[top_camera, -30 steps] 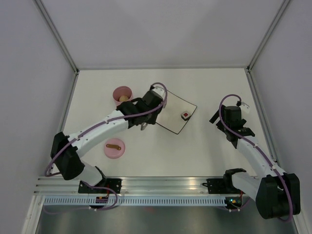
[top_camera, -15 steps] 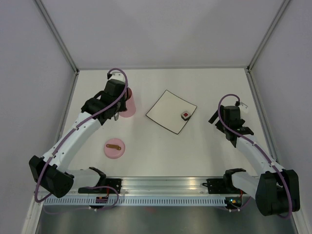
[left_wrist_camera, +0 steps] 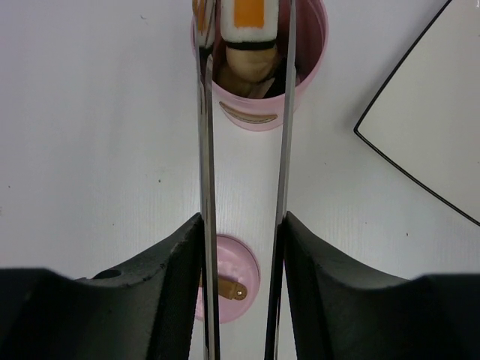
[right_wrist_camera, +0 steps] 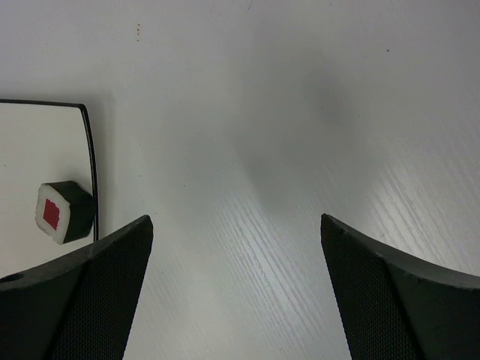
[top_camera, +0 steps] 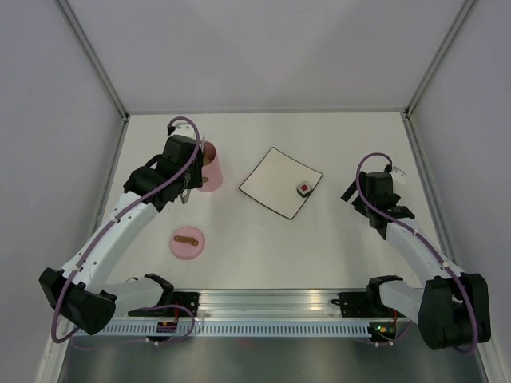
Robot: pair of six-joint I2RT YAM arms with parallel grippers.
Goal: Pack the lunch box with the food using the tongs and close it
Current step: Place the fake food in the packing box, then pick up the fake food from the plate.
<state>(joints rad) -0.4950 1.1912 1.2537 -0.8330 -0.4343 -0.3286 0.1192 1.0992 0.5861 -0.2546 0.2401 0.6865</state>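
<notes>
My left gripper [left_wrist_camera: 244, 225] is shut on the silvery tongs [left_wrist_camera: 206, 150], one finger pressing each arm. The tongs' tips reach over the open pink lunch box [left_wrist_camera: 259, 112]. A white sushi roll with an orange centre [left_wrist_camera: 244, 22] sits between the tips, above a beige ball [left_wrist_camera: 251, 67] inside the box. Whether the tips still pinch the roll I cannot tell. From above, the left gripper [top_camera: 185, 182] is beside the lunch box [top_camera: 211, 171]. A red-centred sushi roll [top_camera: 304, 188] lies on the white plate [top_camera: 275, 179]. The right gripper [right_wrist_camera: 236, 225] is open and empty.
The pink lid with its brown handle [top_camera: 188, 242] lies flat on the table in front of the lunch box, and also shows as the lid [left_wrist_camera: 238, 281] between the tongs' arms. The right gripper [top_camera: 353, 194] hovers right of the plate [right_wrist_camera: 37, 172], near the red-centred roll [right_wrist_camera: 64, 212].
The left arm has swung left from the plate's edge to the lunch box, carrying the tongs. The right arm has hardly moved.
</notes>
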